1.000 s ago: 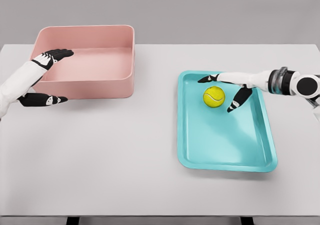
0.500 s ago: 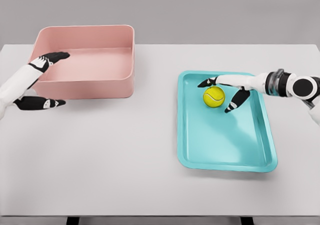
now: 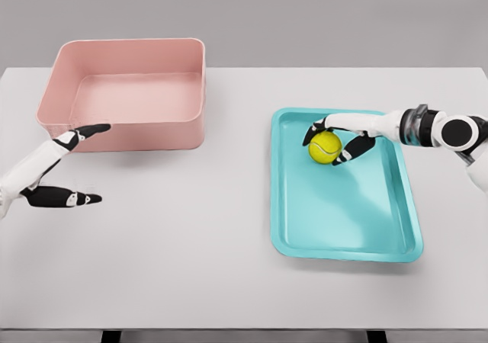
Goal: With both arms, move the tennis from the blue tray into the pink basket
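Closing since the earlier frame, the right hand (image 3: pixel 332 139) now clamps the tennis ball (image 3: pixel 325 147) for lifting from the blue tray (image 3: pixel 343 229); the left hand (image 3: pixel 65 168), fingers apart, has withdrawn from the pink basket (image 3: pixel 126 91).

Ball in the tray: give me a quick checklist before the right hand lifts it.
1. Ball in the tray: ok.
2. Right hand at the ball, fingers curled around both sides: ok.
3. Grip firm enough to lift: cannot tell; contact is not clear from this view.
4. Basket upright, with nothing in it: ok.
5. Left hand clear of the basket, open over the table in front of it: ok.
6. Table between tray and basket free of obstacles: ok.
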Robot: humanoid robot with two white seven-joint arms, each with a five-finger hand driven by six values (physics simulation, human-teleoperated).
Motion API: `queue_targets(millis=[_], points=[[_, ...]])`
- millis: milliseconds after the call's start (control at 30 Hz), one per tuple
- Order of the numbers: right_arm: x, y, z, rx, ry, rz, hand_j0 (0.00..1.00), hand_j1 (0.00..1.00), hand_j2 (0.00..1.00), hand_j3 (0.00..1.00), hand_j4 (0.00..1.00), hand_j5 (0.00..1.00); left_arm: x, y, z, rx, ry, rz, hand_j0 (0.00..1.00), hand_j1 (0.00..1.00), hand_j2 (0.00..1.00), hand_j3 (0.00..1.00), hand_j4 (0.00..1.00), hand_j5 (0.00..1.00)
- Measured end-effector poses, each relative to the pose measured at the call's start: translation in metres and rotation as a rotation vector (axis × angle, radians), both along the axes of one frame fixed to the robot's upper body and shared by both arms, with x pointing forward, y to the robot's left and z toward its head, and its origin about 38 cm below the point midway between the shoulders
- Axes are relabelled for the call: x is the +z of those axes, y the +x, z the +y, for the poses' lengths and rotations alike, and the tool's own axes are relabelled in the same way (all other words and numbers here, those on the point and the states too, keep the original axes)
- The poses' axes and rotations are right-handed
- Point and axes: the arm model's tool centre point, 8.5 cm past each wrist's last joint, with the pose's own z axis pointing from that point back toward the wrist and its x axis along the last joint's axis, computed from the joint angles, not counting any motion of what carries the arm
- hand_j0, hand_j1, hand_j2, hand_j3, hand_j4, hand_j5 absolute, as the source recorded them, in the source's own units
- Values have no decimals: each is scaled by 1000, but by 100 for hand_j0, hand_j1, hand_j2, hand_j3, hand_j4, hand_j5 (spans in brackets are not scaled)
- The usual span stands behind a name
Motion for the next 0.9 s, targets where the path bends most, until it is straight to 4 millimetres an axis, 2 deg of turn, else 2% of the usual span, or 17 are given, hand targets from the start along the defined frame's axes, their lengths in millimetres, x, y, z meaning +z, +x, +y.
queue_targets(millis=[167,267,367,467,533,667,733,900], points=[[5,0,1,13,10,-15,45,45,45,45,45,45,-1,-1,-2,-9,-7,11,100,100,100,100,100,100],[23,1,8,56,30,-63,46,46,46,46,46,46,-7,-4,-5,-21,-14,35,100,100,100,100,100,100],[40,-7,24,134,67,-118,47,47,47,47,47,47,-17,-11,-5,-22,-22,72,100,100,100,100,100,100],[56,-23,56,249,108,-166,47,47,47,47,47,47,-20,-13,-4,-17,-39,88,100,100,100,100,100,100],[62,-37,86,339,134,-183,47,47,47,47,47,47,-27,-20,1,-10,-41,121,100,100,100,100,100,100],[40,-70,158,528,143,-153,47,47,47,47,47,47,-25,-24,12,0,-33,150,100,100,100,100,100,100],[29,-84,187,599,137,-141,47,47,47,47,47,47,-25,-23,13,-1,-38,157,100,100,100,100,100,100],[13,-97,234,673,143,-121,48,48,48,48,48,48,-29,-25,12,-8,-53,181,100,100,100,100,100,100]])
